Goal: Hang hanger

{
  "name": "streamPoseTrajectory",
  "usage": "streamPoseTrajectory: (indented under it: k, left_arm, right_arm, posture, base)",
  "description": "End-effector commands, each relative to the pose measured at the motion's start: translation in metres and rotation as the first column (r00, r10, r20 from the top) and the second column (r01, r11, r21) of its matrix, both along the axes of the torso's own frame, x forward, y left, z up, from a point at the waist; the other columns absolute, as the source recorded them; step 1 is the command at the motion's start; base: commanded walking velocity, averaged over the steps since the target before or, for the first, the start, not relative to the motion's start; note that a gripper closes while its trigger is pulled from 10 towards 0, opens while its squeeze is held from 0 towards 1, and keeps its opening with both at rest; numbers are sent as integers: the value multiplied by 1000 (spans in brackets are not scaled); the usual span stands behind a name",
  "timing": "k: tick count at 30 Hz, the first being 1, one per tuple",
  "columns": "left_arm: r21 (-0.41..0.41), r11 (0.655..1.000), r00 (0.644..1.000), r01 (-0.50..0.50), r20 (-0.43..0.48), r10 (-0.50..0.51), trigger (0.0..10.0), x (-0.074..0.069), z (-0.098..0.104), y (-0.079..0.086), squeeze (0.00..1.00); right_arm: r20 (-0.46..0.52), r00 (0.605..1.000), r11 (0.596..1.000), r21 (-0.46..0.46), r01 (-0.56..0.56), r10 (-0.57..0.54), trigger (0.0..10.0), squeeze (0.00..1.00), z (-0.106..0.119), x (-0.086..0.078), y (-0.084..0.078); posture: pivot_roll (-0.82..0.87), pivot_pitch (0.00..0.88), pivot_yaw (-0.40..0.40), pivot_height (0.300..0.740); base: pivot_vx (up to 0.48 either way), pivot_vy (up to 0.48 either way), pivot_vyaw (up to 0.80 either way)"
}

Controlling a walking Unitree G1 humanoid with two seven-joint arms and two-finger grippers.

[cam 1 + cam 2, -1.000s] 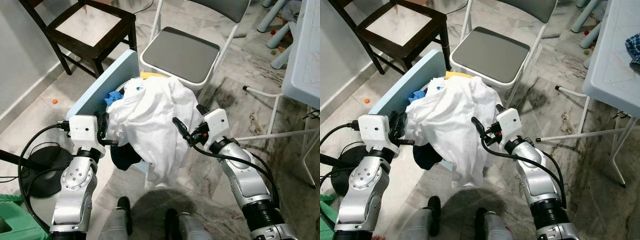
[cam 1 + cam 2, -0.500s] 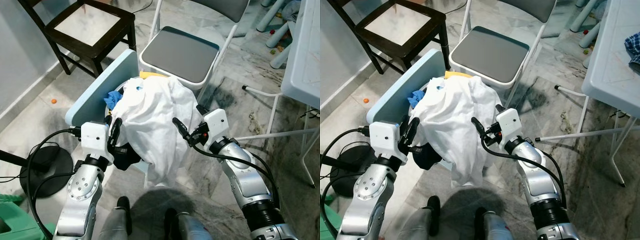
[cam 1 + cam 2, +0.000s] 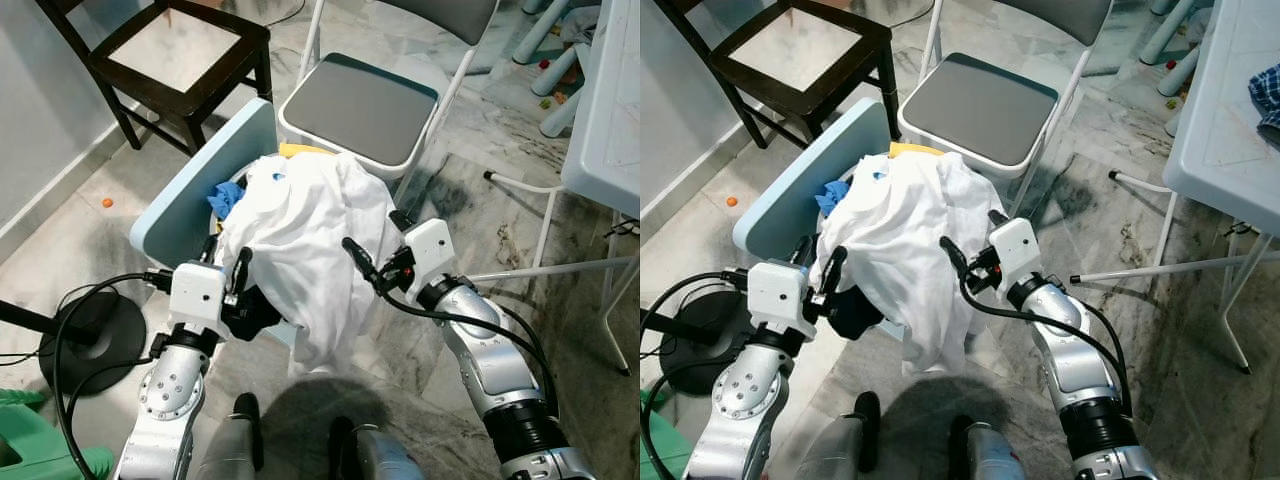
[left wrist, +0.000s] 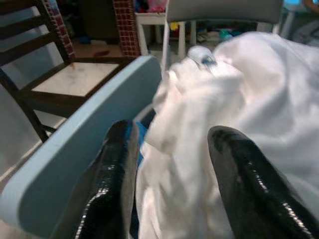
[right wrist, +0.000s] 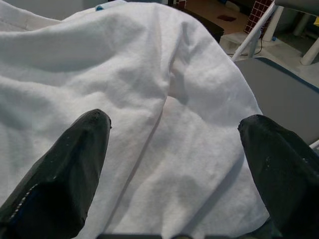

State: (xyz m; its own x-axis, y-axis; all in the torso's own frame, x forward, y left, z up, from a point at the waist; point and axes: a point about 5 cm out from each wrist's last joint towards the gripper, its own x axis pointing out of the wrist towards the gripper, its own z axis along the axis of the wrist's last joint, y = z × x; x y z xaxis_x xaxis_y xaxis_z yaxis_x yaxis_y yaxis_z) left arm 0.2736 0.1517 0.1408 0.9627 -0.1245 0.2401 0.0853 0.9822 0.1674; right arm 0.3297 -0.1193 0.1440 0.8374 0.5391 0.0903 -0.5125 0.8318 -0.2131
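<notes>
Laundry fills a round, white-rimmed bin beside a pale blue panel on the marble floor (image 3: 470, 200). White shirt (image 3: 310, 235) lies heaped on top and spills over the bin's near edge, hanging toward the floor. Blue cloth (image 3: 226, 194) shows at the bin's left side, yellow cloth (image 3: 300, 151) at its far edge, dark cloth (image 3: 250, 315) under the shirt at the near left corner. No hanger can be made out; the shirt covers whatever lies below.

Left gripper (image 4: 172, 164) sits at the bin's near left corner, fingers (image 4: 112, 184) apart, one against the pale blue panel, the other on the shirt; a fold of shirt lies between them, not pinched. Right gripper (image 5: 174, 144) is at the shirt's right side, fingers (image 5: 67, 164) spread wide, holding nothing, shirt just beyond the tips.

Grey folding chair (image 3: 360, 105) stands just behind the bin, dark wooden chair (image 3: 170, 50) to its left. White table (image 3: 610, 110) stands at right.
</notes>
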Motion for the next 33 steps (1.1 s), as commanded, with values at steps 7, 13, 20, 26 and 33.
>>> streamPoseTrajectory:
  k: [7, 13, 20, 26, 33]
  left_arm:
    - [-84, 996, 1000, -22, -1, 22, 10000, 11, 10, 5, 1000]
    - [-93, 995, 999, 36, -28, -39, 10000, 14, 8, -4, 749]
    - [-96, 994, 995, 52, -82, -60, 10000, 12, -2, -9, 0]
    - [-116, 993, 992, 16, -125, -30, 10000, 15, -8, -2, 0]
    - [-183, 983, 994, -35, -111, 15, 10000, 19, -3, 7, 0]
  right_arm:
    - [-23, 1000, 1000, -16, 0, -1, 10000, 0, -8, -4, -2]
    - [-22, 1000, 1000, -17, 5, -5, 10000, 0, -8, -5, -3]
    - [-23, 1000, 1000, -17, 9, -9, 10000, 0, -9, -5, -4]
    - [-24, 1000, 1000, -19, 12, -12, 10000, 0, -9, -6, -5]
    - [-25, 1000, 1000, -20, 10, -11, 10000, 0, -9, -6, -4]
  posture:
    - [239, 350, -102, 740]
    - [236, 353, -99, 740]
    - [231, 355, -98, 740]
    - [228, 357, -100, 740]
    - [225, 359, -103, 740]
  base:
    - [0, 0, 0]
    - [0, 0, 0]
    - [0, 0, 0]
    - [0, 0, 0]
    - [0, 0, 0]
